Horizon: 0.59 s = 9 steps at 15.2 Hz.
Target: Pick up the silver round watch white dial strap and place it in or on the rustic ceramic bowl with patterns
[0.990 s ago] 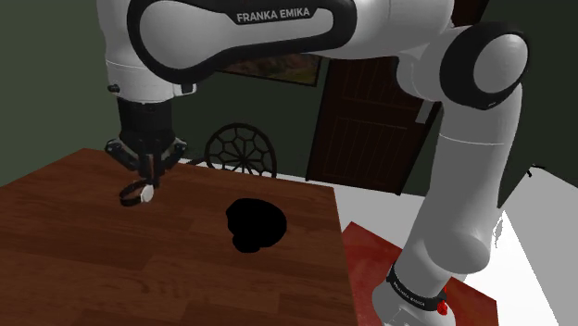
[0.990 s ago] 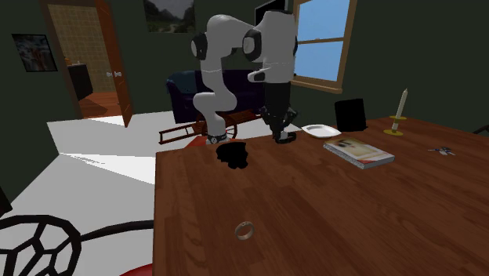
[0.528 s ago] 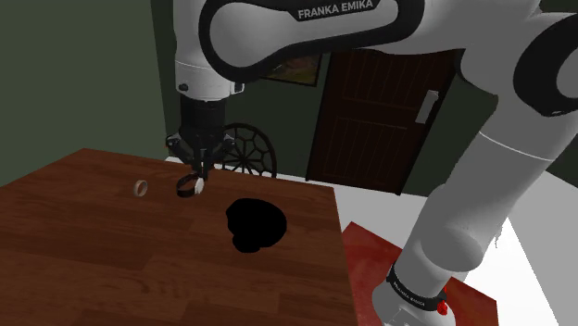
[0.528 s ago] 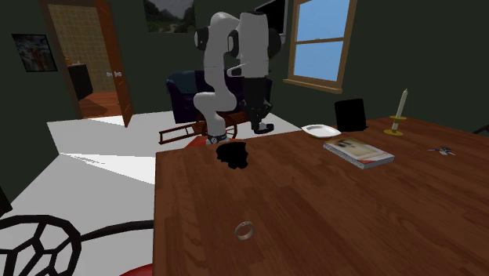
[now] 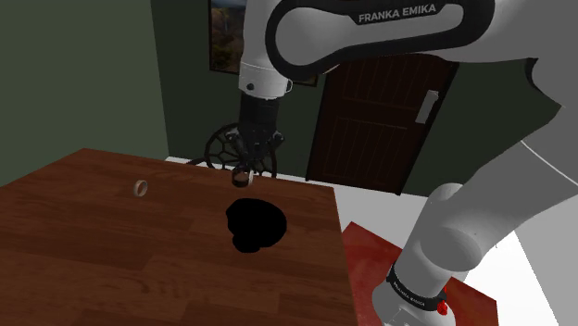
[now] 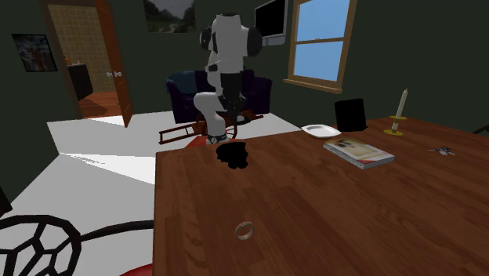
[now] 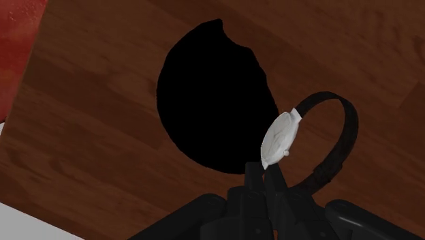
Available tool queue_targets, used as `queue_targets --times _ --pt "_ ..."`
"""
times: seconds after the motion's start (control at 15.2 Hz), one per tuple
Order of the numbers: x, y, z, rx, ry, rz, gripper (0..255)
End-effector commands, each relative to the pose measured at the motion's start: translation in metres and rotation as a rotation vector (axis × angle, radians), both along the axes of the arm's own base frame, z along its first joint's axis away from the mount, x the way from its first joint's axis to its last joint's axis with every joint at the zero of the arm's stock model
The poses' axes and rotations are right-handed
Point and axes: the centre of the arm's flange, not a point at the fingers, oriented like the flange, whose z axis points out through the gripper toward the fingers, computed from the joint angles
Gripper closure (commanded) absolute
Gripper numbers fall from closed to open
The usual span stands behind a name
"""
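Dark green walls close the room, with a brown door (image 5: 370, 120) right of centre in the shoulder view and a bright window (image 6: 317, 39) at the top of the second exterior view. Below them a brown wooden bench (image 5: 111, 250) takes up the lower left of the shoulder view. Across the top of that view the white arm (image 5: 370, 37) reaches left and turns down near the centre.

On the bench, a little below the shoulder view's centre, sits the bowl (image 5: 255, 225) (drawn as a flat black shape, so no pattern shows).

Black fingers (image 7: 253, 184) are clenched on the watch (image 7: 278, 138), clasping it close to its pale round dial, and the dark strap loops away to one side. In the shoulder view the watch (image 5: 243, 176) hangs clear of the bench, just above the bowl's far rim. In the wrist view its dial overlaps the bowl's edge.

At the shoulder view's middle left a small ring (image 5: 141, 188) lies on the bench, well apart from the bowl.
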Motion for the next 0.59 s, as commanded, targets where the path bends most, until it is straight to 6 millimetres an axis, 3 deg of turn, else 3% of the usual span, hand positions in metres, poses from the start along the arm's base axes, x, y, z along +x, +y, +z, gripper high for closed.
queue_targets --times 0.0,0.53 --pt "-0.015 -0.021 0.001 0.001 0.000 0.001 255" --pt "-0.015 -0.021 -0.041 0.001 0.000 0.001 255"
